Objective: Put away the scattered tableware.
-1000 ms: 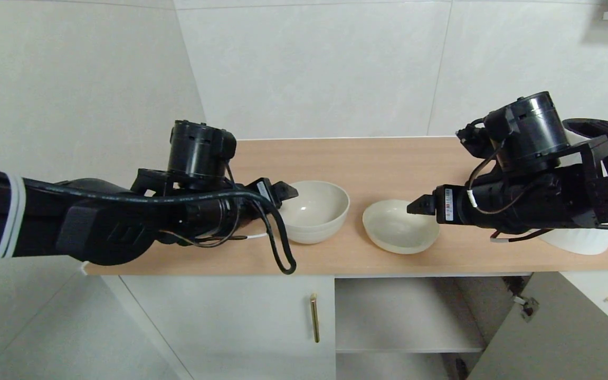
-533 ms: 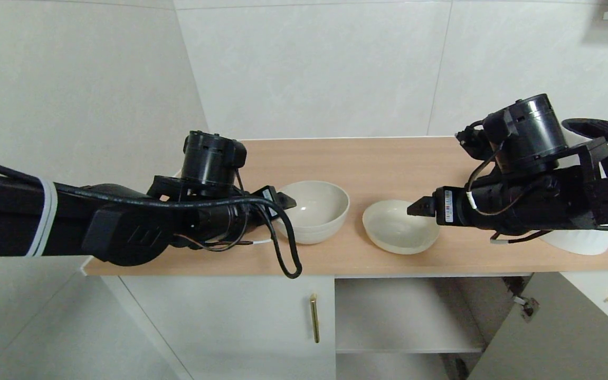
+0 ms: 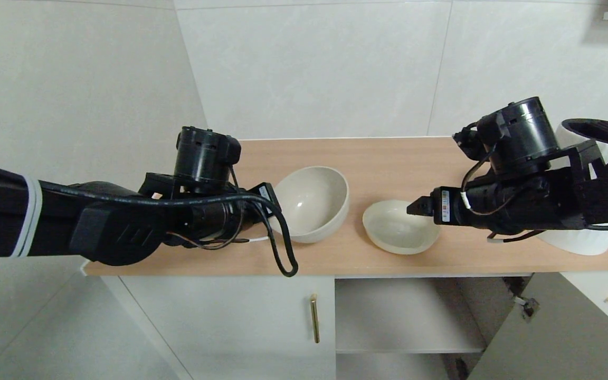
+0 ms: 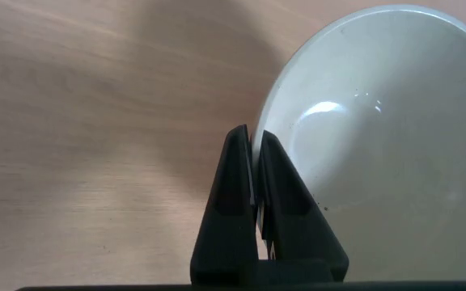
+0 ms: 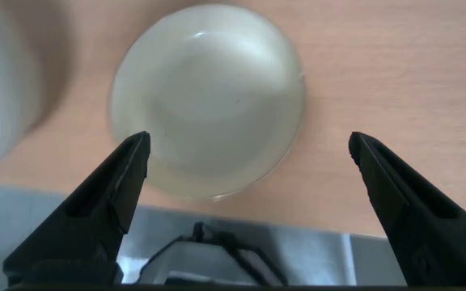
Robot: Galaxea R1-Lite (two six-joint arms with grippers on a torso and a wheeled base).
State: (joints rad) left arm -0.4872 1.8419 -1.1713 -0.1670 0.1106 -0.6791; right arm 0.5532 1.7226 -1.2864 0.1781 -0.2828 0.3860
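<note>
Glossy cream bowl [image 3: 312, 211], with a paler off-white dish [image 3: 400, 226] at its 3 o'clock, on pale wood-grain worktop [image 3: 378, 158]; left hand [image 3: 274, 196] and right hand [image 3: 414, 207] matte black; white cabinet [image 3: 230, 327], brass-coloured handle [image 3: 314, 318].

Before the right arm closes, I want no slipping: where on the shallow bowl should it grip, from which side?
Likely the thin rim of the shallow bowl on its right side, nearest the open right gripper, one finger inside and one outside: it sits upright, low, with sloping walls.
</note>
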